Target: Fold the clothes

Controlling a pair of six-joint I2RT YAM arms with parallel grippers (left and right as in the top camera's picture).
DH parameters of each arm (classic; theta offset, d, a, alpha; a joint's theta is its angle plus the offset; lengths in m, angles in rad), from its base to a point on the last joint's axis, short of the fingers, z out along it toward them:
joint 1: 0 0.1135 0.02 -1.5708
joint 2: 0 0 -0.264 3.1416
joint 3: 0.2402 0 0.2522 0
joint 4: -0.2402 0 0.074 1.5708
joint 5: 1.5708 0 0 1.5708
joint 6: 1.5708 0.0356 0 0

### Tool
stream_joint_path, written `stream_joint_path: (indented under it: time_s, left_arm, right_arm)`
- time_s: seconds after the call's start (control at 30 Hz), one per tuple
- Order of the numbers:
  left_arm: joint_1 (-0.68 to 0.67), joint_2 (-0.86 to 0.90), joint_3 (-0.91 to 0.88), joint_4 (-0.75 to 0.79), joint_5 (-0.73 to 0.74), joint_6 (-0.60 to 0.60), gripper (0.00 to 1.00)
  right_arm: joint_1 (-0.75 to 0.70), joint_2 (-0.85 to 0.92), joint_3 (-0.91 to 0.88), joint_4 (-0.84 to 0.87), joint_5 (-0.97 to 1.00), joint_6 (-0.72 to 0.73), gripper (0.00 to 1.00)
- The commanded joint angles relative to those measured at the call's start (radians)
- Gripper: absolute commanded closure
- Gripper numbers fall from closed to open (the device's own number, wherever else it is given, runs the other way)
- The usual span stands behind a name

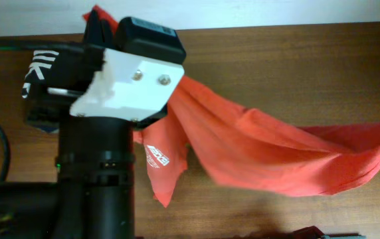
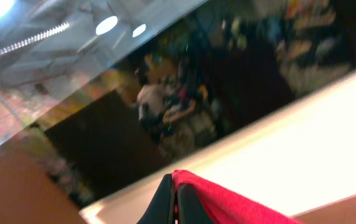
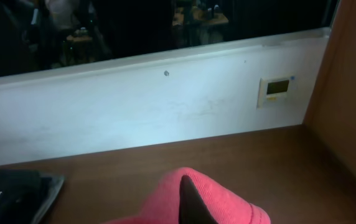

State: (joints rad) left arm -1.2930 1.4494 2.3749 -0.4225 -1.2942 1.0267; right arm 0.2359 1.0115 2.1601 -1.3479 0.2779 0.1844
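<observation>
My left gripper [image 2: 176,204] pinches the T-shirt [image 1: 263,153] — my right gripper [image 3: 193,203] too; only overhead shows it stretched between them.

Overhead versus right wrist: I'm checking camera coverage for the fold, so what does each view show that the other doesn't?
Only the overhead shows the left arm and the full span of the orange-red T-shirt, including its white logo patch. Only the right wrist shows the wall panel, the dark window and, close up, the right gripper shut on a red fold. Both show the T-shirt, the wooden table and, apparently, the same black garment.
</observation>
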Motion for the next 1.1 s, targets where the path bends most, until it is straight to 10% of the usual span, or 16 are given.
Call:
stream_joint_path:
  time_s: [0.0, 0.37, 0.67, 1.07]
  left_arm:
    - [-0.034, -0.011, 0.008, 0.017, 0.128, 0.038, 1.0]
    - [-0.058, -0.002, 0.009, -0.617, 0.607, -0.492, 1.0]
    - [0.095, -0.117, 0.039, -0.958, 0.588, -0.887, 1.0]
    - [0.099, -0.168, 0.106, -1.25, 0.575, -1.106, 1.0]
  right_arm:
    - [-0.009, 0.005, 0.014, -0.023, 0.031, 0.019, 0.96]
    - [-0.009, 0.006, 0.014, -0.018, 0.034, 0.019, 0.96]
    - [-0.009, 0.005, 0.02, -0.067, 0.079, 0.019, 0.96]
    - [-0.009, 0.012, 0.184, -0.209, 0.027, 0.06, 0.96]
